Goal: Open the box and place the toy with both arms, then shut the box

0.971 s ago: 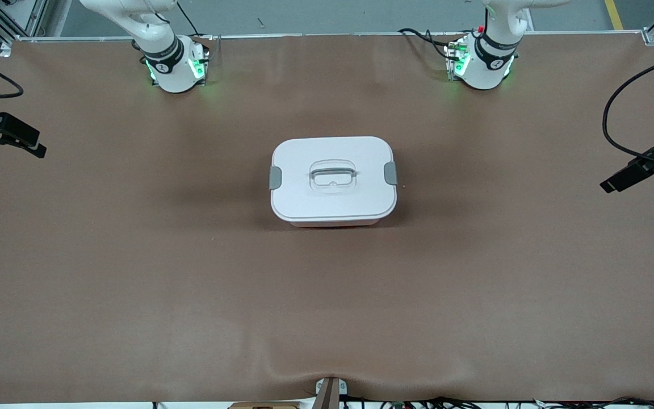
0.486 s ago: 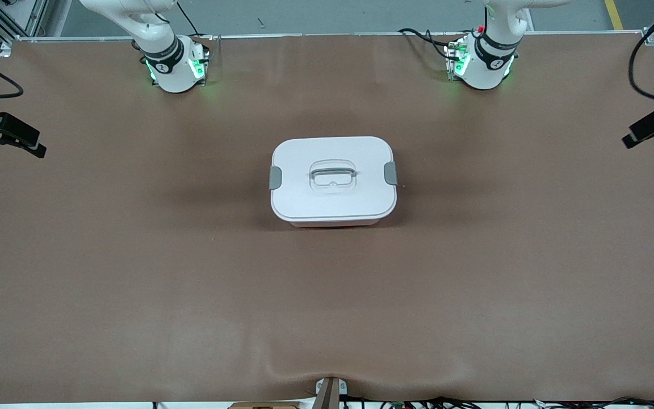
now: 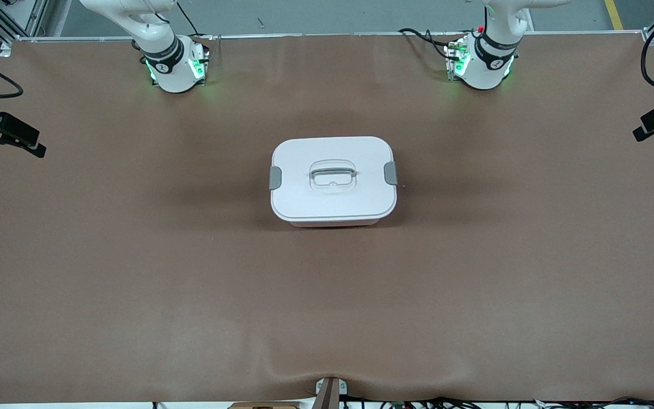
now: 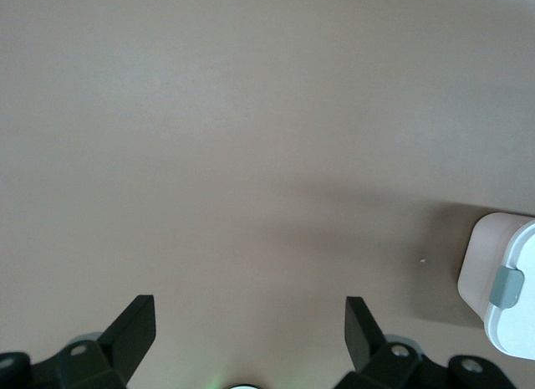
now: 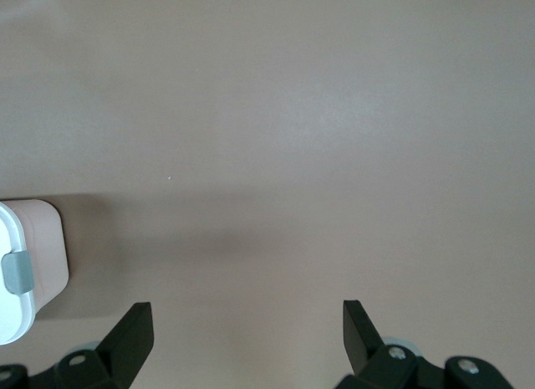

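The box [image 3: 333, 180] stands in the middle of the table with its white lid on. Its grey side clips [image 3: 275, 178] sit against the lid ends, and the handle [image 3: 332, 173] lies in its recess. A corner of the box shows in the left wrist view [image 4: 483, 268] and in the right wrist view [image 5: 42, 247]. The toy is out of view. My left gripper [image 3: 648, 128] is open and empty over the table's edge at the left arm's end; its wrist view [image 4: 249, 314] shows bare table. My right gripper [image 3: 17, 147] is open and empty over the right arm's end [image 5: 247, 315].
The brown table top is smooth, with a grey metal bracket at the middle of its front edge [image 3: 330, 379]. The two arm bases [image 3: 176, 65] stand along the back edge. Black cables [image 3: 653, 51] hang near the left gripper.
My left gripper has moved outward toward the left arm's end of the table, away from the box. The right gripper and the box have not moved.
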